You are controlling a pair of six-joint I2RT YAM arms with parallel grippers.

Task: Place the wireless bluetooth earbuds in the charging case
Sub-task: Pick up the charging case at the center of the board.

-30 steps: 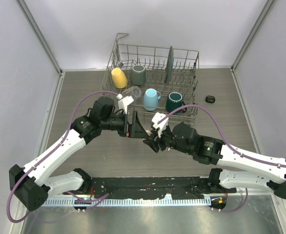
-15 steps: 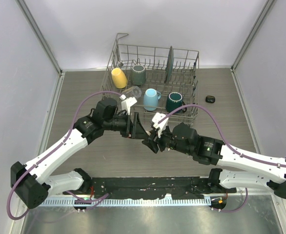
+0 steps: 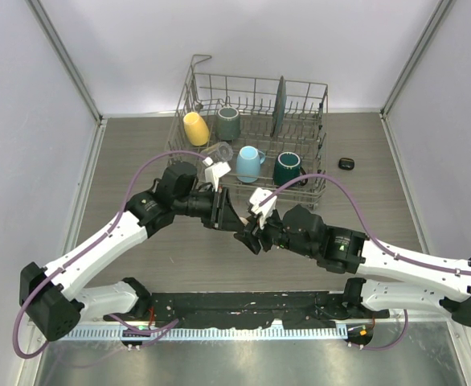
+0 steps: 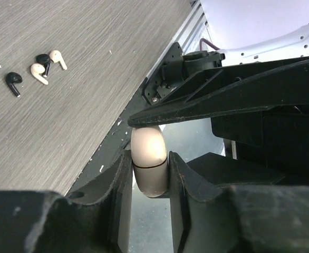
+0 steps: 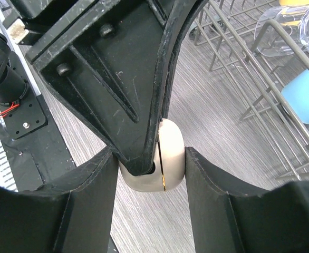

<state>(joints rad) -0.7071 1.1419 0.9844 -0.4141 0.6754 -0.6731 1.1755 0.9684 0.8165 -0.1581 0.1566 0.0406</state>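
Note:
A cream-white charging case hangs closed above the table, held from both sides. My left gripper is shut on it, its jaws pressing the case's two flanks. In the right wrist view the same charging case sits between my right gripper's jaws, with the left gripper's black fingers clamped over its top. From above, the left gripper and right gripper meet mid-table. Several earbuds lie loose on the wood: a black earbud, a cream earbud, another black and another cream.
A wire dish rack stands at the back with a yellow mug, grey mug, light blue mug, dark green mug, a clear glass and a plate. A small black object lies right of the rack.
My left gripper moved right toward the right gripper and closed its jaws on the charging case. The right gripper kept its hold and barely moved.

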